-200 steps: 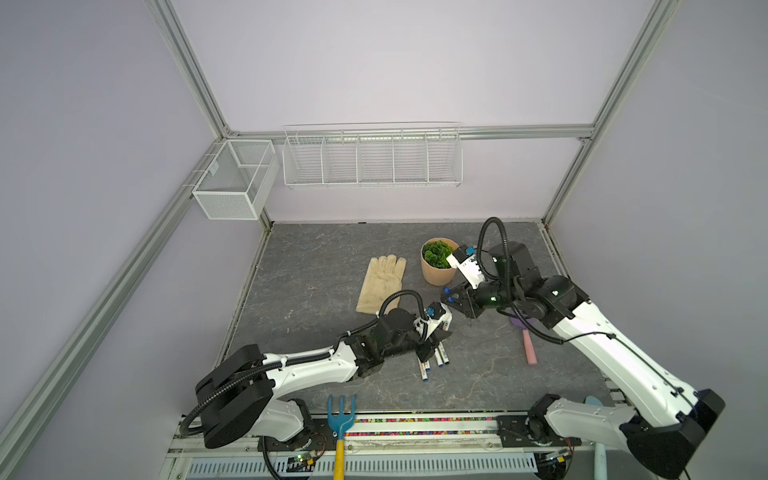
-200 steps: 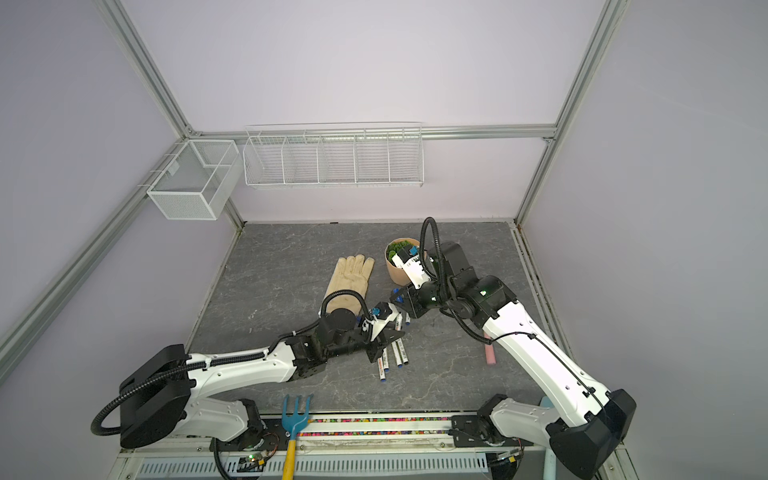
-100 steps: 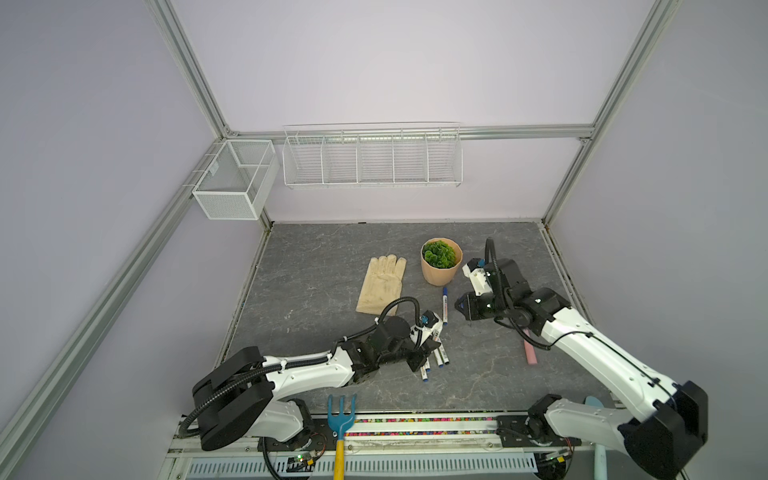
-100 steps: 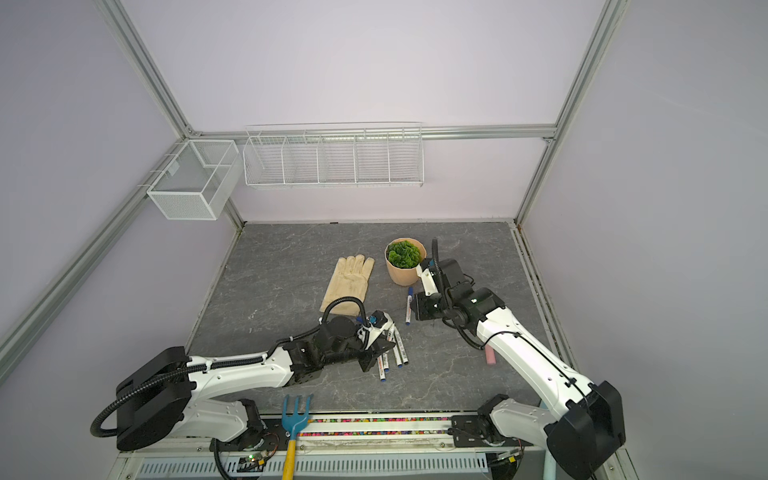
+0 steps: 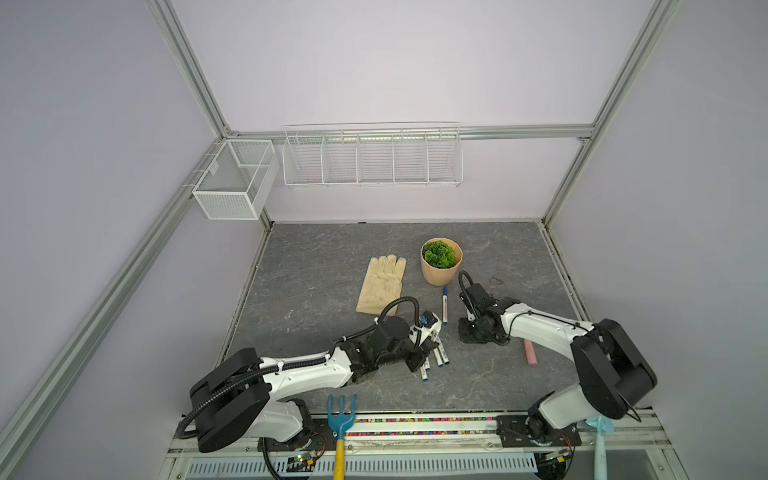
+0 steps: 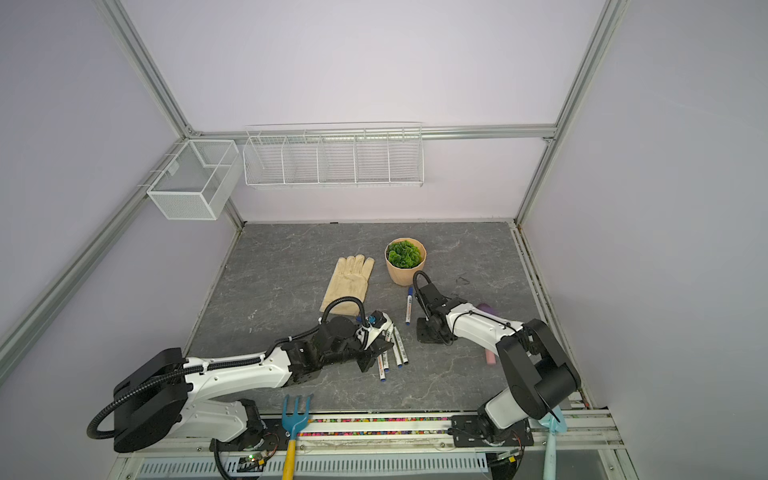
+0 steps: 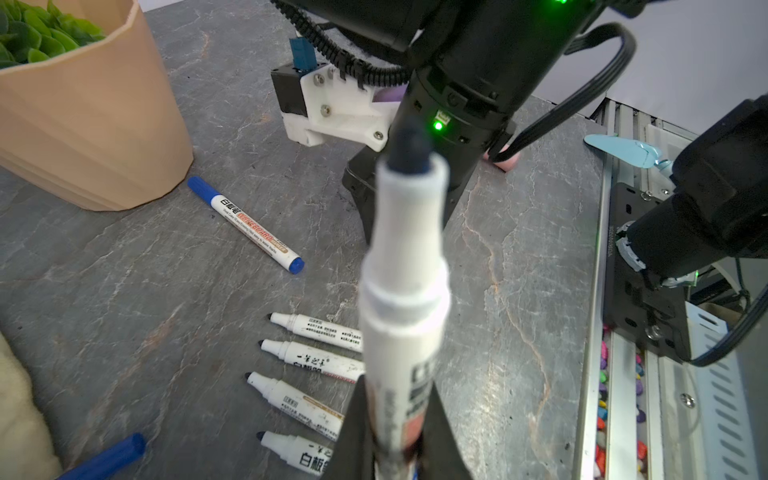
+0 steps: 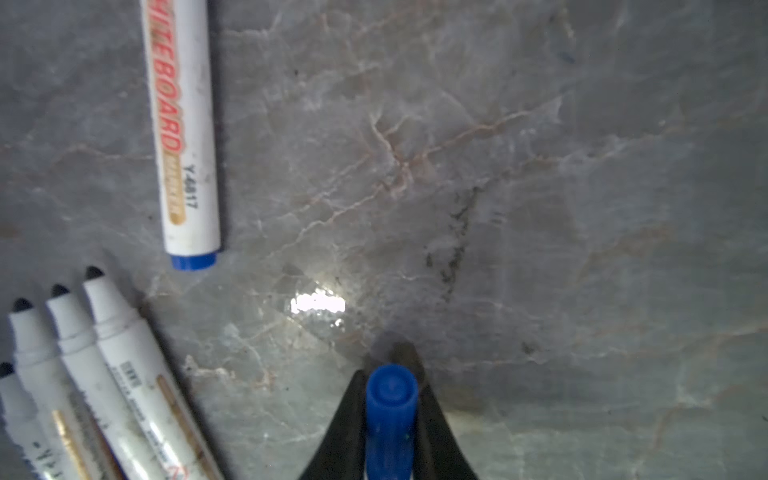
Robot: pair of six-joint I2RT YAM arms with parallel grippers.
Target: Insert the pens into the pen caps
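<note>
Right jaws dropped, clamping cap near loose pens; left jaws clamp pen.

Over 1 second, right gripper, blue cap between its fingers, came down from its raised spot by the pot, drew back toward the front, ended low at the table, just right of the capped pen, which came into clear view.

- A beige work glove lies flat on the grey stone-patterned table, its fingers toward the back wall.
- A tan pot of green leaves stands just right of the glove.
- A pink stick-like object lies near the table's right edge.
- A blue garden fork with a yellow handle rests at the front rail.
- A white wire rack and a mesh box hang on the walls.
</note>
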